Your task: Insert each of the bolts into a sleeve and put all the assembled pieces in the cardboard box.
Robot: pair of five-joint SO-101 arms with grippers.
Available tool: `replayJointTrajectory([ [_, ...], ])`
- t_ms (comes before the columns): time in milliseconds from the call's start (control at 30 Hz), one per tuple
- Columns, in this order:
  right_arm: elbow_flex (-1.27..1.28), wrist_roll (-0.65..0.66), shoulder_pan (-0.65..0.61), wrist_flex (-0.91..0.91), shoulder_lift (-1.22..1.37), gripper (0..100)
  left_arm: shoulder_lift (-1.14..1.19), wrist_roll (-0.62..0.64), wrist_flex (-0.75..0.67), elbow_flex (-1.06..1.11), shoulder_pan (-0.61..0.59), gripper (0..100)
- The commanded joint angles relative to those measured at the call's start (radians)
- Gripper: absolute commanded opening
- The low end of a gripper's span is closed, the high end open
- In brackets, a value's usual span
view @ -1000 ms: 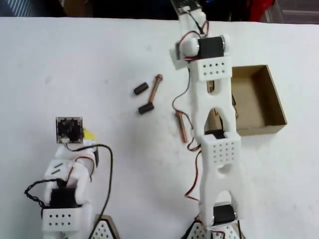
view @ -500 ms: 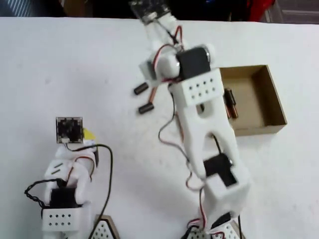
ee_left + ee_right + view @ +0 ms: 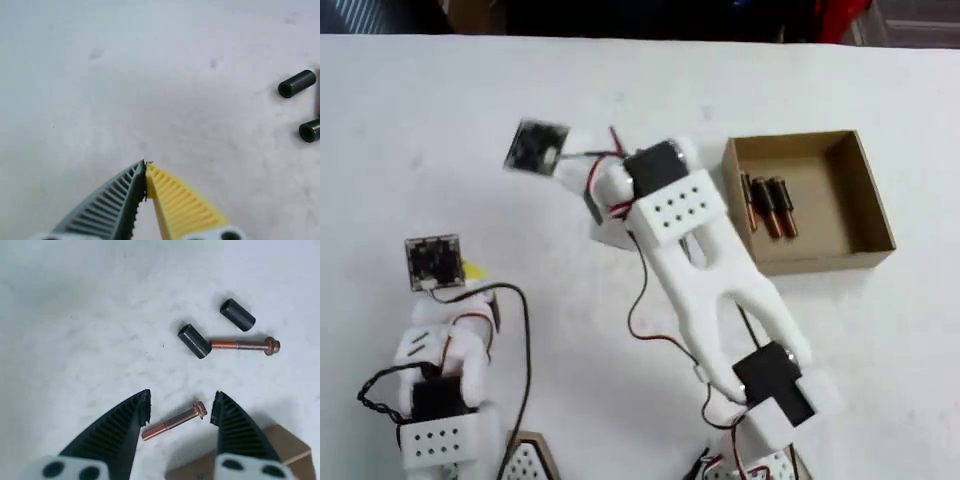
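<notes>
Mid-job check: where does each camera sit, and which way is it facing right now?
High view: fixed above the table, looking down; shows left arm, right arm and the cardboard box holding assembled pieces.
Left wrist view: on the left arm, facing the table past the shut left gripper toward two sleeves.
Right wrist view: on the right arm, looking down past the open right gripper at a bolt lying between its fingers.
Shared: both wrist views catch the same two sleeves.

White across the table (image 3: 440, 90), faintly smudged. Copper-orange on the loose bolts (image 3: 173, 421), matte black on both sleeves (image 3: 194, 340). Plain brown for the cardboard box (image 3: 835, 170). Ribbed grey and yellow on the left gripper (image 3: 145, 172), ribbed black on the right gripper (image 3: 181, 402); white arms (image 3: 700, 270), red and black wires (image 3: 638, 300)
</notes>
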Motion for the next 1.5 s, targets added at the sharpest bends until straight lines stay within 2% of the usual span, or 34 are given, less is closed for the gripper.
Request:
replayJointTrajectory([
  [0,0.054,0.106,0.01,-0.127,0.016,18.4,-0.013,-0.012,-0.005,-0.012,-0.028,2],
  [500,0.071,0.319,0.008,-0.39,0.334,18.3,-0.013,-0.012,-0.005,-0.012,-0.028,2],
  [667,0.069,0.324,0.012,-0.421,0.372,12.4,-0.013,-0.012,-0.005,-0.012,-0.028,2],
  [767,0.066,0.368,0.036,-0.433,0.38,12.5,-0.013,-0.012,-0.005,-0.011,-0.028,2],
  [1067,0.018,0.37,0.105,-0.449,0.394,17.0,-0.013,-0.012,-0.005,-0.008,-0.027,2],
  [1467,0.014,0.371,0.084,-0.549,0.509,16.6,-0.013,-0.012,-0.005,-0.006,-0.024,2],
])
